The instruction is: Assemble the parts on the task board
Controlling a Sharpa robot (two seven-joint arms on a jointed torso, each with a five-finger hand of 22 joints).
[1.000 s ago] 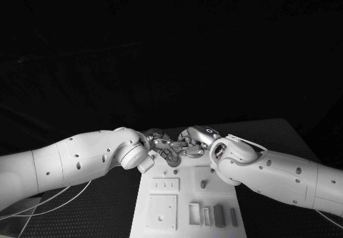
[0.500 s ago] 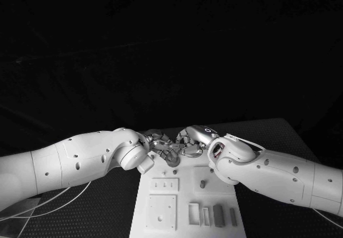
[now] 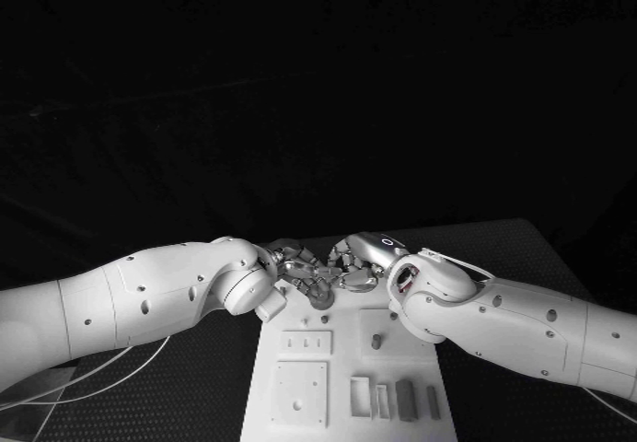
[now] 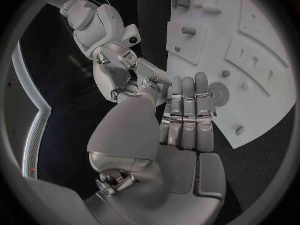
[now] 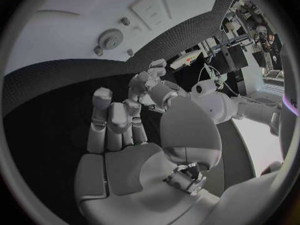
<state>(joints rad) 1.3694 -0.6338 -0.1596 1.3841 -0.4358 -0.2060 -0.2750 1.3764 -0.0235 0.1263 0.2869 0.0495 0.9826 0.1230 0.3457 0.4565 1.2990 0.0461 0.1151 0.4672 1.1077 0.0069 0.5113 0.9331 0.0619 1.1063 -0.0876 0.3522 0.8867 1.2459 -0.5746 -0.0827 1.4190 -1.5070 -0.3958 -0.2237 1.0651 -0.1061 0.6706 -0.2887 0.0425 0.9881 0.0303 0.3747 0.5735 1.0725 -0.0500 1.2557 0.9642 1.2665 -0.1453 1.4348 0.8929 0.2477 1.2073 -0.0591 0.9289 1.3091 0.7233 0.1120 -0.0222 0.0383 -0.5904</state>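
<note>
The white task board (image 3: 348, 368) runs from the near table edge away from me. A round grey gear (image 3: 320, 296) lies flat near its far end, also visible in both wrist views (image 4: 219, 91) (image 5: 111, 37). My left hand (image 3: 295, 265) hovers at the board's far left corner. Its fingers (image 4: 185, 110) are bent side by side, with the tips next to the gear and nothing held. My right hand (image 3: 356, 269) faces it across a small gap. The right hand's fingers (image 5: 115, 115) are loosely bent and its palm is bare.
A short peg (image 3: 377, 341) stands mid-board, and two grey blocks (image 3: 406, 401) lie next to empty slots near me, beside a raised square plate (image 3: 301, 391). Small studs (image 4: 240, 130) stand near the gear. Black mat (image 3: 517, 249) surrounds the board.
The right arm has stayed where it was. The left hand and the gear have stayed in place.
</note>
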